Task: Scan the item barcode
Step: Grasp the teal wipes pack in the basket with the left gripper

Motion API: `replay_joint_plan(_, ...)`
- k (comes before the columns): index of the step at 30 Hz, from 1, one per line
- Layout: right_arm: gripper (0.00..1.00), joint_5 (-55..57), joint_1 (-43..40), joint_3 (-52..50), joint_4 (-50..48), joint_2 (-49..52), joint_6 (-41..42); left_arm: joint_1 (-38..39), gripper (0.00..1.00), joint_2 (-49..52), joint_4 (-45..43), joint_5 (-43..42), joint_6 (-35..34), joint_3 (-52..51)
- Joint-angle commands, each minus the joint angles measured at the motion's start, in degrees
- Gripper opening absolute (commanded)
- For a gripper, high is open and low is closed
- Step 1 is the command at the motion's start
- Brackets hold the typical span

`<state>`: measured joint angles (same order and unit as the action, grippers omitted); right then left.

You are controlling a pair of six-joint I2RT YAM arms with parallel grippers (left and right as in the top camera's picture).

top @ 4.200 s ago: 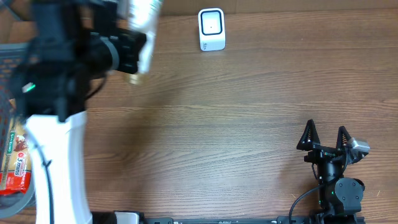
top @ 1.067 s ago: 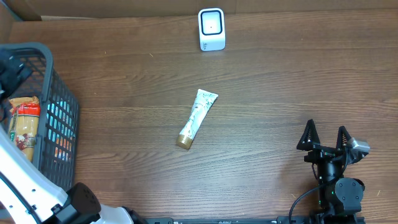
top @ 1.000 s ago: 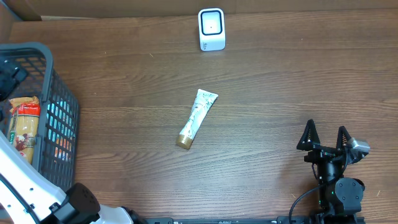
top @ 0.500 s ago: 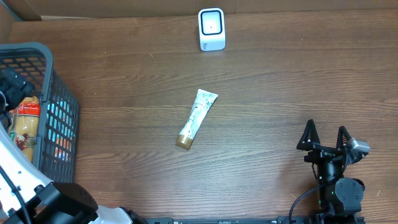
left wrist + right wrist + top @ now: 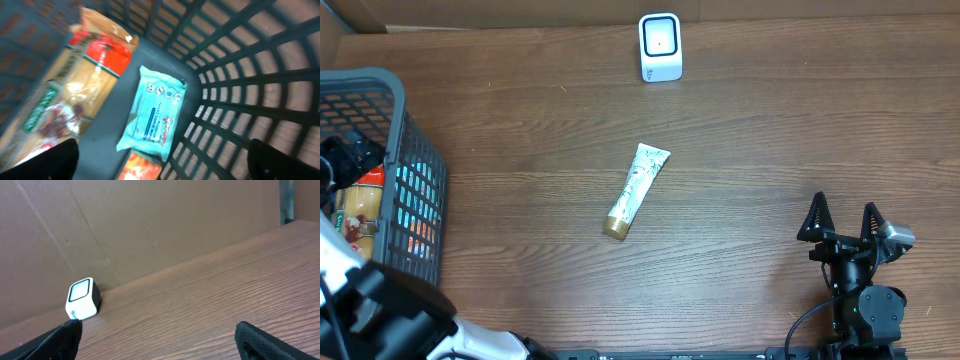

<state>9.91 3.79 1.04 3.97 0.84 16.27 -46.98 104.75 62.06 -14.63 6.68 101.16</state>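
The white scanner (image 5: 660, 47) stands at the table's far edge; it also shows in the right wrist view as the scanner (image 5: 82, 299). A white tube (image 5: 636, 189) with a gold cap lies flat mid-table. My left gripper (image 5: 344, 162) hangs open inside the dark basket (image 5: 390, 95). In the left wrist view the left gripper (image 5: 165, 165) has nothing between its jaws. Below it lie a pasta packet (image 5: 75, 95), a teal wipes pack (image 5: 155, 115) and an orange packet (image 5: 142, 170). My right gripper (image 5: 843, 222) rests open at the near right, empty.
The basket's mesh wall (image 5: 250, 85) rises close on the right of the left gripper. A cardboard wall (image 5: 150, 225) backs the table behind the scanner.
Earlier my left gripper held the tube up near the scanner; the tube now lies on the table. Over the last second the left gripper has moved into the basket. The right arm has not moved.
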Motion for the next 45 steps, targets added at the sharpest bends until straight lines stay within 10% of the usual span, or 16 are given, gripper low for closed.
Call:
replay_joint_plan(1,1.0,0.5,0.0,-0.6,-0.4,-0.6,0.2,1.4,0.94,4.3,-0.7,-1.5,3.7,-1.2)
replay_joint_plan(25,1.0,0.5,0.0,-0.6,-0.4,-0.6,0.2,3.9,0.86,24.1,-5.1,0.3,5.0,-1.4)
replay_joint_plan(29,1.0,0.5,0.0,-0.6,-0.4,-0.6,0.2,4.5,0.64,25.6,-4.9,1.9,4.9,-1.4)
replay_joint_plan(34,1.0,0.5,0.0,-0.6,-0.4,-0.6,0.2,4.6,0.07,25.6,-3.8,6.4,4.3,-1.4)
replay_joint_plan(45,1.0,0.5,0.0,-0.6,-0.4,-0.6,0.2,4.6,0.04,22.6,2.8,9.2,-4.0,3.9)
